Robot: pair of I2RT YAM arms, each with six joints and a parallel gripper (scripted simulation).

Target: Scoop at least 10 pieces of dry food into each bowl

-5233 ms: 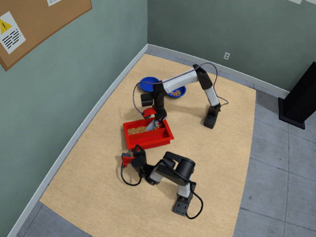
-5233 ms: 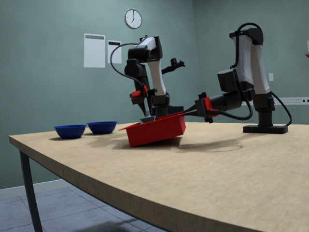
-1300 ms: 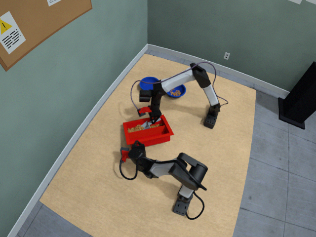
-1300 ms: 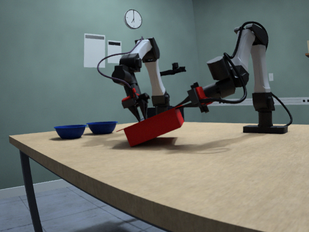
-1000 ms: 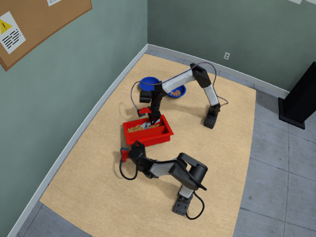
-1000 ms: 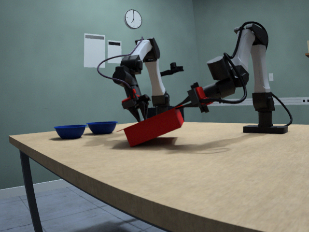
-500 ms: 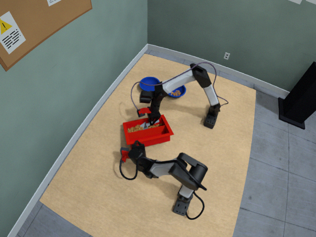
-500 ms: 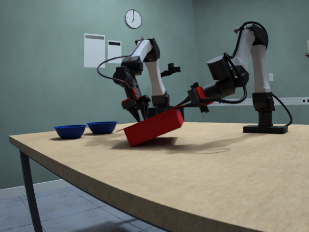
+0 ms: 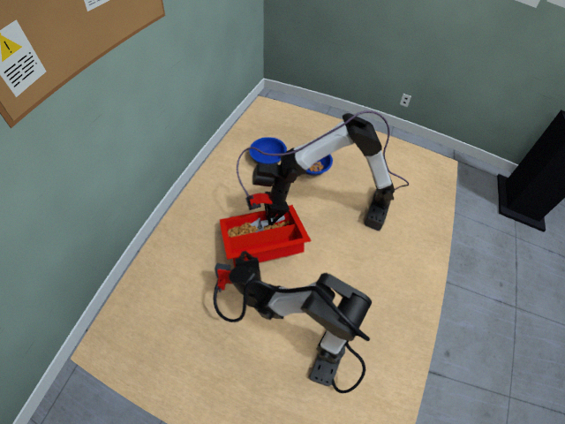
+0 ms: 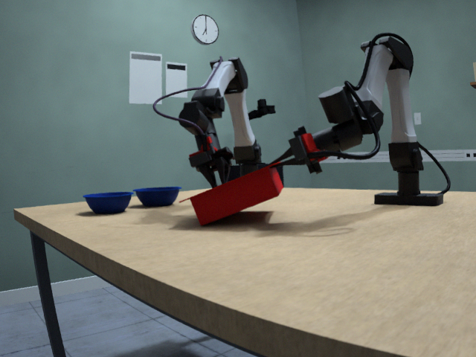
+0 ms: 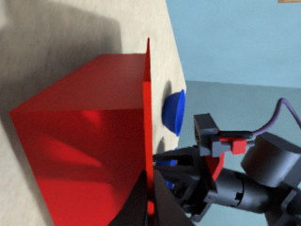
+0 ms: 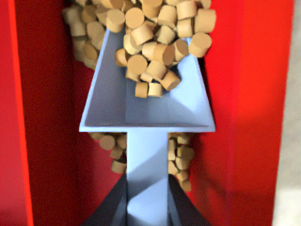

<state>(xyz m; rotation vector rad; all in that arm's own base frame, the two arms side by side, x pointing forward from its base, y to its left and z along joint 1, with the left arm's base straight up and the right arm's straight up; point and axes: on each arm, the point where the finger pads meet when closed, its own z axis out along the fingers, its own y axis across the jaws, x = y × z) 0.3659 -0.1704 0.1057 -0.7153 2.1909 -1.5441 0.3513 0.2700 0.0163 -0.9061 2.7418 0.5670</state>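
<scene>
Wooden table (image 9: 387, 255) (image 10: 307, 261) (image 11: 141, 24) (image 12: 290, 141) stands by green walls (image 9: 114, 150) (image 10: 76, 123) (image 11: 216, 42), left gripper (image 9: 245, 255) (image 10: 274, 165) (image 11: 150, 188) clamping tilted box (image 9: 264, 239) (image 10: 238, 196) (image 11: 85, 155) (image 12: 254, 94), right gripper (image 9: 274, 219) (image 10: 219, 184) (image 12: 148, 202) scoop (image 9: 259, 223) (image 12: 148, 110).

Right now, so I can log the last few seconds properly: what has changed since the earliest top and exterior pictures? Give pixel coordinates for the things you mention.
The left jaws (image 9: 245, 254) (image 10: 272, 165) rose with the rim, tipping the red box (image 9: 269, 250) (image 10: 236, 199) (image 11: 89, 174) (image 12: 249, 85) more steeply. The right jaws (image 9: 274, 221) (image 10: 219, 187) lowered the scoop (image 9: 259, 224) (image 12: 148, 110) into the food compartment. No grip was visibly taken or released; both bowls (image 9: 262, 157) (image 10: 108, 202) (image 11: 173, 113) stayed put.
</scene>
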